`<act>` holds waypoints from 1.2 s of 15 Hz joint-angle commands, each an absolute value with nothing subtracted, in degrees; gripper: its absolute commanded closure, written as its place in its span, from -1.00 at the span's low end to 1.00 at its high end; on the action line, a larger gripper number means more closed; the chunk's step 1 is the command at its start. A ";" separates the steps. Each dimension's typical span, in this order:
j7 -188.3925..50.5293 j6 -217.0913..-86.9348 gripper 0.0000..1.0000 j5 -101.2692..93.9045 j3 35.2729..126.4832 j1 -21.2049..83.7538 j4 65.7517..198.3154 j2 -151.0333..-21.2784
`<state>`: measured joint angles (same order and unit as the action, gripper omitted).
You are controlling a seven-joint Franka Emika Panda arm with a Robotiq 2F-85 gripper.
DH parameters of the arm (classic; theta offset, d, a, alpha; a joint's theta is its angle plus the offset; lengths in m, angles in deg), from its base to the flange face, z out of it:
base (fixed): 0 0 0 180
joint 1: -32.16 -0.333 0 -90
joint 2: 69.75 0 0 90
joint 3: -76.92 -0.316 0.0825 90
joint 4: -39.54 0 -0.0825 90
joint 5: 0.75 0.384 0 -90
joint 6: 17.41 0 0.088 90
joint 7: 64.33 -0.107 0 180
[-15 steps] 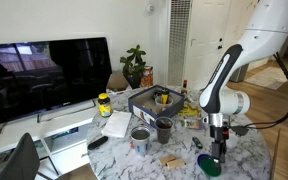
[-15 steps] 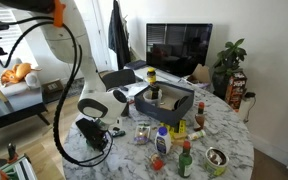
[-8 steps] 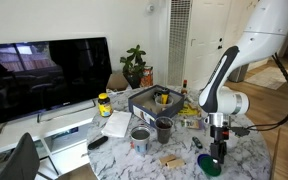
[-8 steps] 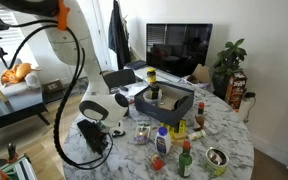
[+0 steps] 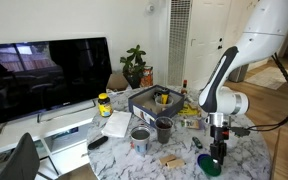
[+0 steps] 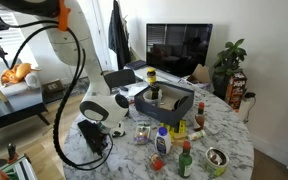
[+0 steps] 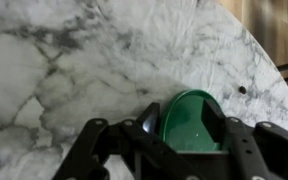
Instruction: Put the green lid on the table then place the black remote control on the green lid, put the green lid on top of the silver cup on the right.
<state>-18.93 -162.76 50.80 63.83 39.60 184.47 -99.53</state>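
Observation:
The green lid (image 7: 192, 122) lies on the marble table (image 7: 74, 60) near its edge, directly between my fingers. In an exterior view it shows as a green disc (image 5: 210, 166) under the gripper (image 5: 216, 152). My gripper (image 7: 184, 125) is low over the lid, fingers spread to either side of it, with a gap on one side. The black remote (image 5: 97, 142) lies at the far side of the table. A silver cup (image 5: 140, 138) and a darker cup (image 5: 164, 129) stand mid-table. In an exterior view the arm (image 6: 92, 118) hides the lid.
A dark tray of items (image 5: 156, 100), bottles (image 6: 162, 142), a yellow jar (image 5: 104, 104) and papers (image 5: 116, 124) crowd the table. A TV (image 5: 46, 75) and a plant (image 5: 135, 64) stand behind. The table edge (image 7: 254, 50) is close to the lid.

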 commanded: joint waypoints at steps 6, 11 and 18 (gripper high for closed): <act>-26.60 -163.13 0.26 49.82 66.30 36.43 185.79 -97.84; -30.63 -162.60 0.99 48.65 67.12 35.83 186.47 -97.26; -34.08 -161.70 1.00 46.31 67.14 36.01 188.38 -94.29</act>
<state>-31.53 -162.60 48.43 66.38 36.99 185.96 -97.46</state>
